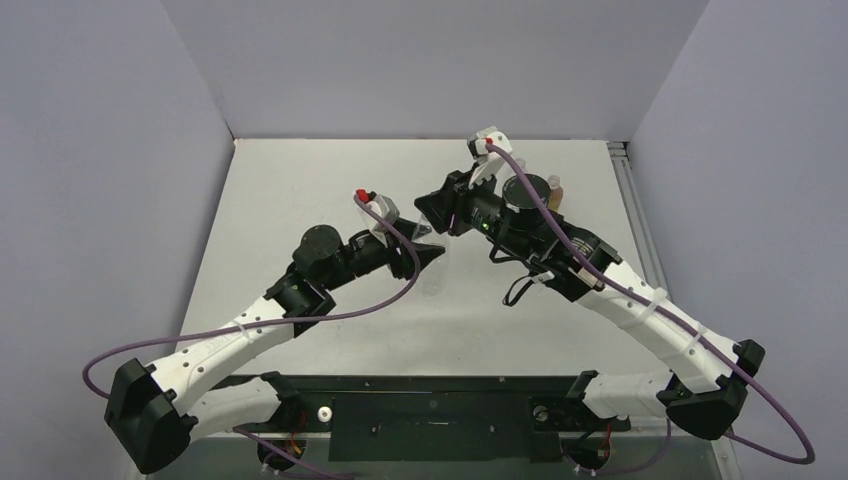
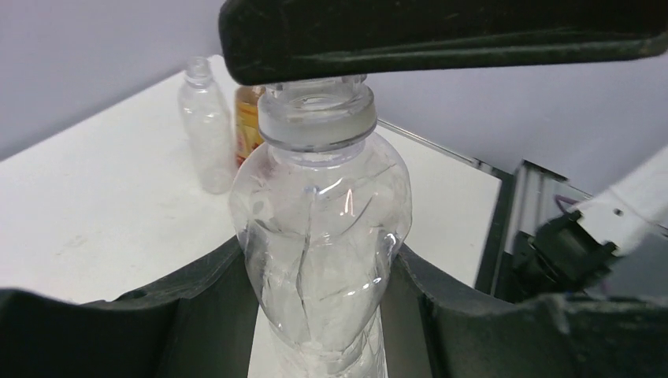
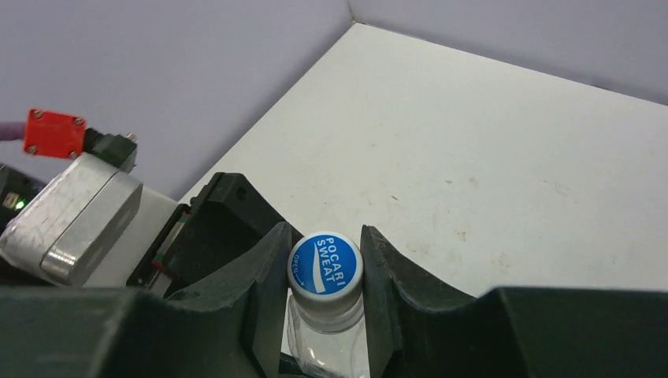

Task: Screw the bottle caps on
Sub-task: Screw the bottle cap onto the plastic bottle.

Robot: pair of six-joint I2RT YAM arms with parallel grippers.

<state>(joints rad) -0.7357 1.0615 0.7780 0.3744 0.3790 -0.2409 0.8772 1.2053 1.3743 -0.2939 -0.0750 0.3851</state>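
Observation:
A clear colourless bottle [image 2: 319,228] stands upright between the fingers of my left gripper [image 2: 319,250], which is shut on its body. In the top view this pair is at mid-table, with the left gripper [image 1: 428,256] on the bottle [image 1: 438,272]. The blue-and-white cap [image 3: 324,264] sits on this bottle's neck [image 3: 327,335]. My right gripper [image 3: 324,236] is shut on the cap from the side, a finger pressing each side. In the left wrist view a right finger [image 2: 441,39] hides the cap top. In the top view the right gripper [image 1: 432,212] hangs just over the left.
A second clear bottle [image 2: 203,130] and an amber bottle [image 2: 249,126] stand together at the back right, partly hidden behind the right arm [image 1: 553,188]. The table's right edge has a dark rail [image 2: 492,228]. Purple cables trail from both arms.

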